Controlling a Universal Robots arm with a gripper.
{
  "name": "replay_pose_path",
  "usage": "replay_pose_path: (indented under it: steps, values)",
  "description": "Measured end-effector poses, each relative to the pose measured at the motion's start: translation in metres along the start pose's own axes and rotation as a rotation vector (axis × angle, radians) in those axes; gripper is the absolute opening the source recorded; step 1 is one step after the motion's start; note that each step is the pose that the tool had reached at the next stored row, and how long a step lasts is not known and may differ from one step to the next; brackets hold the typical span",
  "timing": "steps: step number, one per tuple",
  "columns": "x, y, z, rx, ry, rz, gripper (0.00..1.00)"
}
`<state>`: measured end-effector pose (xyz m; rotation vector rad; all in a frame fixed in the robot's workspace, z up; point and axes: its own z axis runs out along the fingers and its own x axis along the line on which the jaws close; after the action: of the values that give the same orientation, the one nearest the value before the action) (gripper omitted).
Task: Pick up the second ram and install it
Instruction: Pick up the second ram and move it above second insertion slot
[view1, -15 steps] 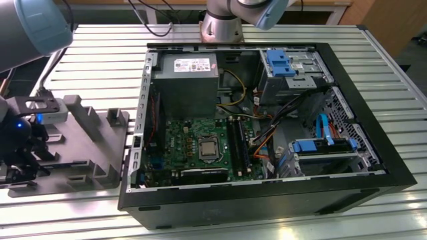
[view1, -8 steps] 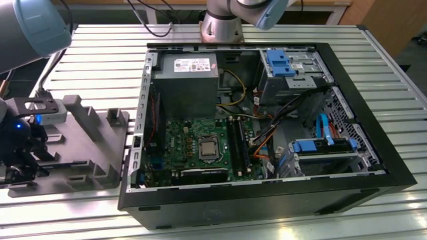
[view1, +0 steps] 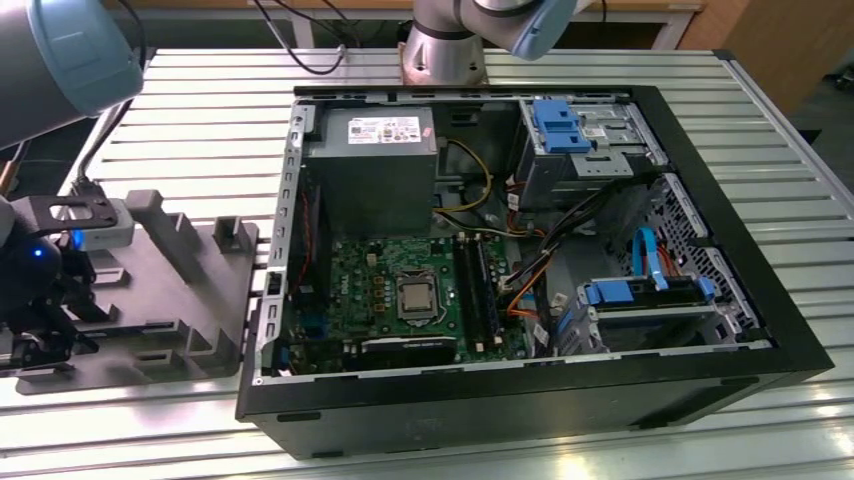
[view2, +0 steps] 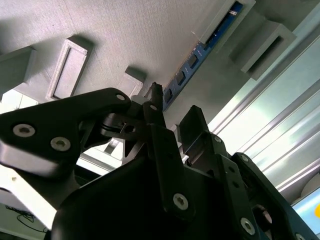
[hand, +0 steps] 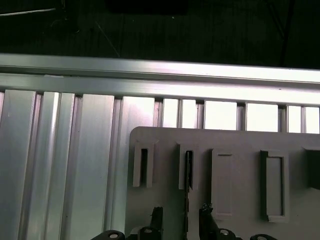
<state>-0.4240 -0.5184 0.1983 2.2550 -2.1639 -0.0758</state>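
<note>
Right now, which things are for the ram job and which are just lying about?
For the job: second ram, gripper, grey tray, memory slots.
Just lying about: power supply, blue drive bracket, orange cables, slatted table.

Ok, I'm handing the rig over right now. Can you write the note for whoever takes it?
The gripper is open, low over the grey tray, with one finger on each side of the memory stick.
The memory stick stands on edge in its tray slot, not gripped.
The computer case lies open, with the motherboard exposed.
Done: gripper lined up at the stick.
Left: grip, lift, seat it in the motherboard.
</note>
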Motion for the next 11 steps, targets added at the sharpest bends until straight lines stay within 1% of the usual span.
replay_pose_path:
  steps: [4, 5, 11]
  values:
    - [0.0000, 0.0000, 0.0001, 0.0000, 0.0000, 0.000, 0.40]
    - [0.0000, 0.0000, 0.0001, 0.0000, 0.0000, 0.000, 0.33]
    - [-0.0001, 0.0000, -0.0014, 0.0002, -0.0002, 0.000, 0.33]
